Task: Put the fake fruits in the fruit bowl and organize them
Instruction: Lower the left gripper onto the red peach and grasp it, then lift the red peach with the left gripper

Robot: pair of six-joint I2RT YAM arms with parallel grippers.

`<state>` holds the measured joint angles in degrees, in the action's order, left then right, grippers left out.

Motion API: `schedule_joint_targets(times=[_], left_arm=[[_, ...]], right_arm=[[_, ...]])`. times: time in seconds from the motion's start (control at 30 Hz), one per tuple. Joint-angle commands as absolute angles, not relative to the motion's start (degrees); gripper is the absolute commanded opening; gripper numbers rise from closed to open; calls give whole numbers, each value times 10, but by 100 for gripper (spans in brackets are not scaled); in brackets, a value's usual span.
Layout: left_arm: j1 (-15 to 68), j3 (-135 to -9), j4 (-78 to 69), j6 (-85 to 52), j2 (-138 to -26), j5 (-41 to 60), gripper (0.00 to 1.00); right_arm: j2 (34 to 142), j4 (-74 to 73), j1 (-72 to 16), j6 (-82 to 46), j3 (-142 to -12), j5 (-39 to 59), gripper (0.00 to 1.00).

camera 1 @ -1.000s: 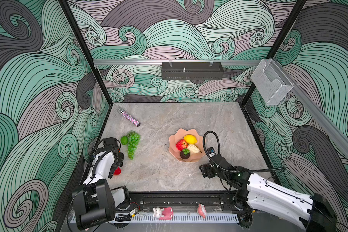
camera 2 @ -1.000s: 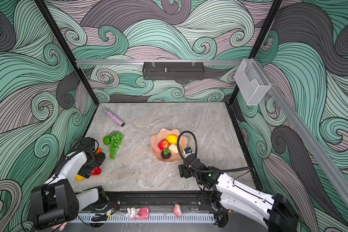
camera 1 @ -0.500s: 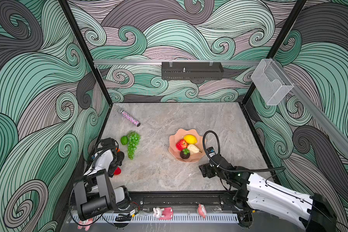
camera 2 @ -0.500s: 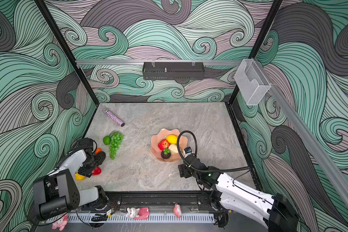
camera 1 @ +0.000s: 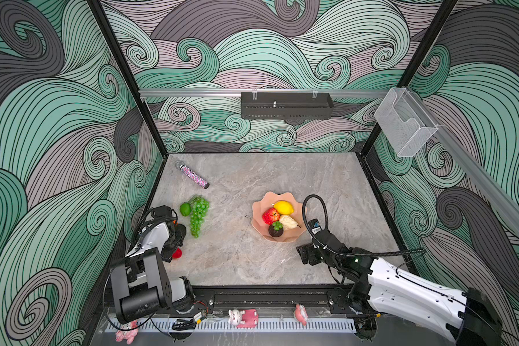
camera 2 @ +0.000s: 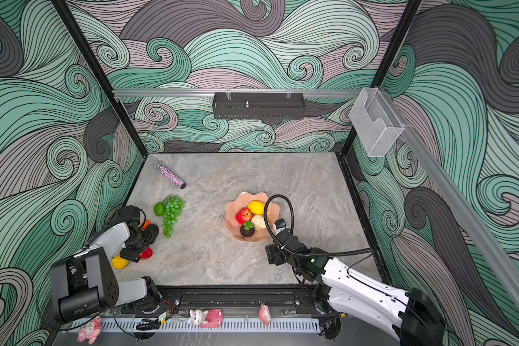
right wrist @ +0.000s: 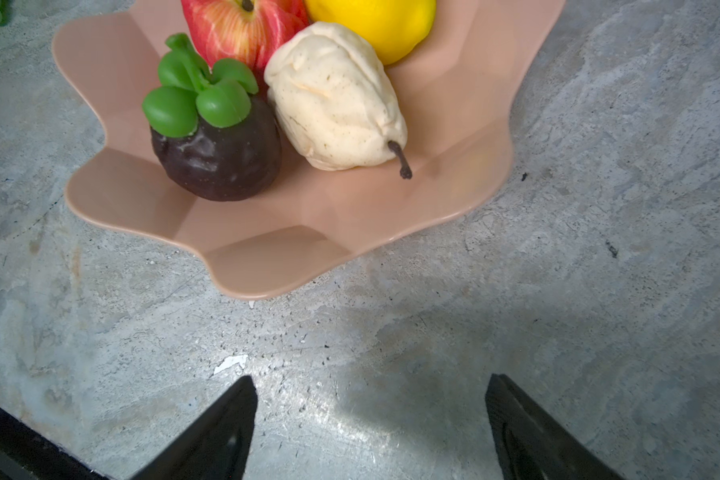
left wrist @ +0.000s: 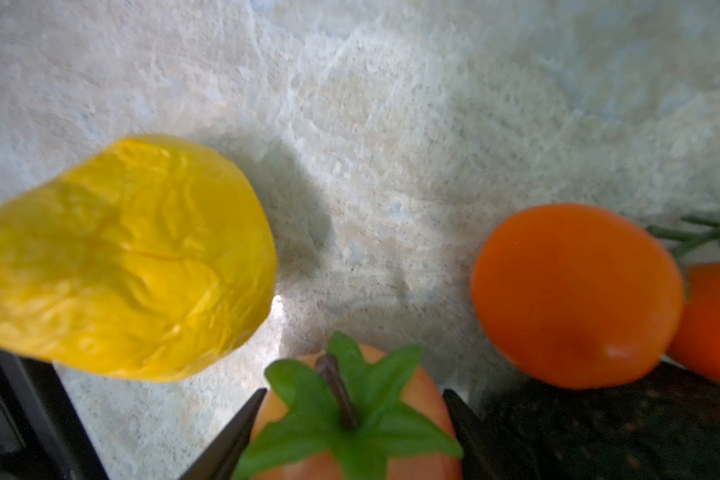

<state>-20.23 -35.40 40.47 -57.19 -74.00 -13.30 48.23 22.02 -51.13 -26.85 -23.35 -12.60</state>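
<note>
Grey marbled tabletop (camera 1: 252, 263), boxed in by walls of swirling green and mauve waves, carries the fruit bowl (camera 1: 259, 208) right of centre. In the bowl lie a red apple (camera 1: 271, 215), a lemon (camera 1: 283, 207), a cream pear (camera 1: 288, 222) and a dark mangosteen (camera 1: 275, 230), all packed close together.

The right gripper (right wrist: 371, 407) hangs low over bare table just beside the bowl's near rim, jaws wide apart and holding nothing.

Well apart from the bowl, by the table's left edge, the other fruits sit on the marble. A lime (camera 1: 185, 208) touches a green grape bunch (camera 1: 199, 215). Nearer the front, the left gripper (left wrist: 354, 399) is down at the table with its jaws on either side of a red leafy-topped fruit (left wrist: 362, 432), close against its sides. Whether they grip it or only flank it cannot be told.

Around that fruit, the left wrist view shows a dented yellow fruit (left wrist: 121, 257), two oranges (left wrist: 574, 295) side by side, and a dark avocado (left wrist: 641, 428) just beside one finger.

Toward the back left corner lies a sparkly tube (camera 1: 194, 177). A black rack (camera 1: 286, 105) hangs on the back wall and a clear box (camera 1: 403, 125) on the right one.
</note>
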Motion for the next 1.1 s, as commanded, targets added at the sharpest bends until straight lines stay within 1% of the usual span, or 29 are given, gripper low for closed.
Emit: schedule_joint_targets(times=[0.0,0.17,0.37,0.57,0.63,0.67,0.73,0.87,1.07], left_arm=[[-206,-348,407,-574,-726,-129,61],[-203,-335,406,-573,-699,-132,54],[-192,-332,416,-570,-645,-137,53],[-169,-365,465,-533,-537,-128,52],[-160,-372,472,-512,-493,-109,51],[-156,-374,463,-498,-472,-87,49],[-142,-380,455,-486,-443,-62,48],[-80,-420,449,-448,-449,-39,48],[57,-467,380,-416,-503,-25,48]], right_arm=[[477,226,-509,-271,-246,-129,87],[474,229,-509,-273,-247,-133,87],[463,236,-509,-278,-245,-136,87],[448,268,-509,-291,-252,-129,87],[437,280,-509,-295,-254,-131,88],[431,285,-509,-298,-255,-131,88],[422,291,-509,-301,-259,-133,87],[415,302,-508,-308,-272,-132,88],[423,308,-509,-317,-291,-129,88]])
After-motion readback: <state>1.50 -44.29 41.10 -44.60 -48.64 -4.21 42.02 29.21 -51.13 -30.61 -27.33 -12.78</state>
